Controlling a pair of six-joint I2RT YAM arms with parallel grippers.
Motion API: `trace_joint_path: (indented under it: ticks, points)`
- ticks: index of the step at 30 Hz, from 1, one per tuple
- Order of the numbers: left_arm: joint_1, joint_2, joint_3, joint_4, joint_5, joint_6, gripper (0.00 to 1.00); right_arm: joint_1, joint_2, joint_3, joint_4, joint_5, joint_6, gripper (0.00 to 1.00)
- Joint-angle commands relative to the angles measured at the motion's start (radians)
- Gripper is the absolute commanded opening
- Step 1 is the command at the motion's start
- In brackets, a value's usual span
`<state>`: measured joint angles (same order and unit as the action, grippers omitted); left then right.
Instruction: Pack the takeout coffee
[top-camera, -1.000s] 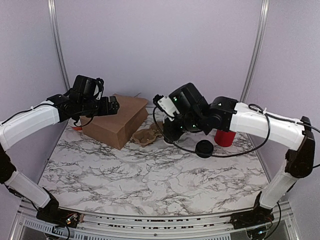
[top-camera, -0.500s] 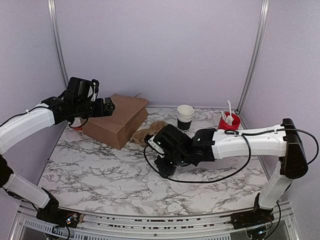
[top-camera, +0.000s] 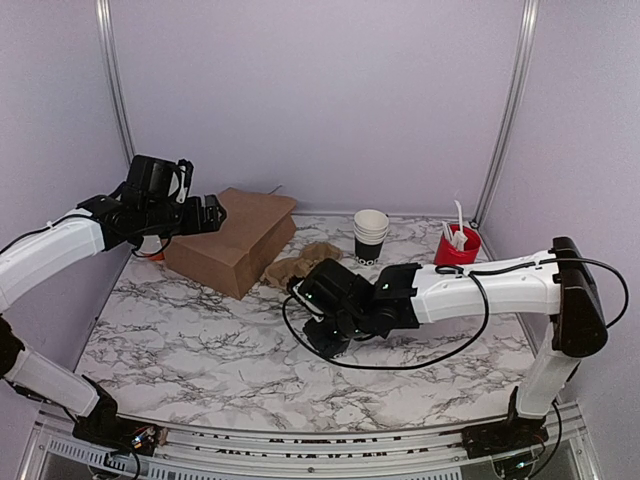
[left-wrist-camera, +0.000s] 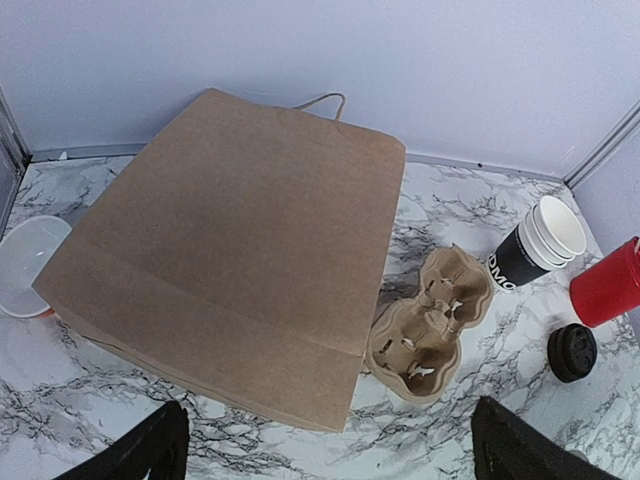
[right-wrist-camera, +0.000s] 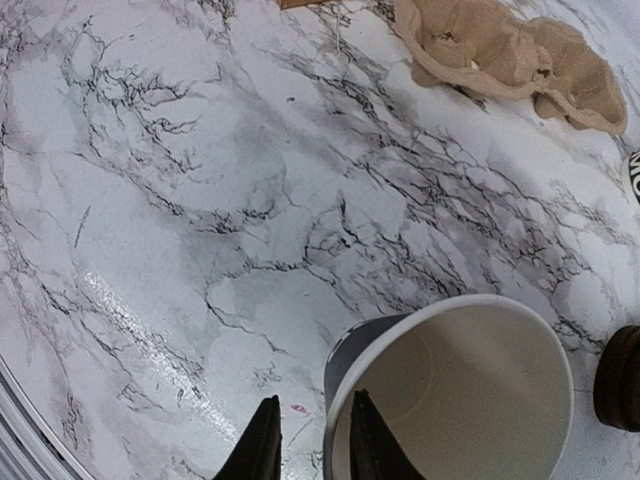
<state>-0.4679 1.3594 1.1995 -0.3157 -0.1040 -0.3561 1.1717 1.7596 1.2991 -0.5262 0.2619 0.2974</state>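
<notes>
No lidded black cup shows in any view. My right gripper (top-camera: 325, 340) is low over the middle of the marble table (top-camera: 200, 340). In the right wrist view it (right-wrist-camera: 310, 445) is partly open astride the rim of a lidless black paper cup (right-wrist-camera: 470, 400) with a white inside, one finger inside and one outside. My left gripper (top-camera: 205, 213) hovers open and empty above the brown paper bag (top-camera: 235, 240). Its dark fingertips (left-wrist-camera: 150, 450) sit at the bottom corners of the left wrist view, above the bag (left-wrist-camera: 240, 250).
A brown pulp cup carrier (top-camera: 300, 262) (left-wrist-camera: 430, 325) (right-wrist-camera: 500, 50) lies beside the bag. A stack of white-rimmed black cups (top-camera: 371, 237) (left-wrist-camera: 535, 245), a red holder (top-camera: 457, 245) (left-wrist-camera: 610, 283) and a pile of black lids (left-wrist-camera: 572, 352) stand at the back right. A white tub (left-wrist-camera: 25, 265) sits left of the bag.
My right arm swung from the back right to the table's middle and came down, uncovering the cup stack and red holder. My left gripper drifted slightly left.
</notes>
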Motion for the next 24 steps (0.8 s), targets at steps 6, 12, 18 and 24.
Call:
trace_joint_path:
  ticks: [6,12,18,24]
  points:
    - [0.006,0.009,-0.011,0.027,0.022,-0.008,0.99,0.007,-0.085,0.039,-0.059,0.011,0.046,0.32]
    - [0.011,0.021,-0.011,0.028,0.047,-0.018,0.99,-0.008,-0.172,0.033,-0.082,0.03,0.05,0.51]
    - [0.015,0.016,-0.012,0.03,0.06,-0.021,0.99,-0.131,-0.267,-0.039,-0.094,0.049,0.043,0.75]
    - [0.015,0.019,-0.016,0.034,0.074,-0.024,0.99,-0.356,-0.281,-0.162,-0.006,0.019,-0.008,0.93]
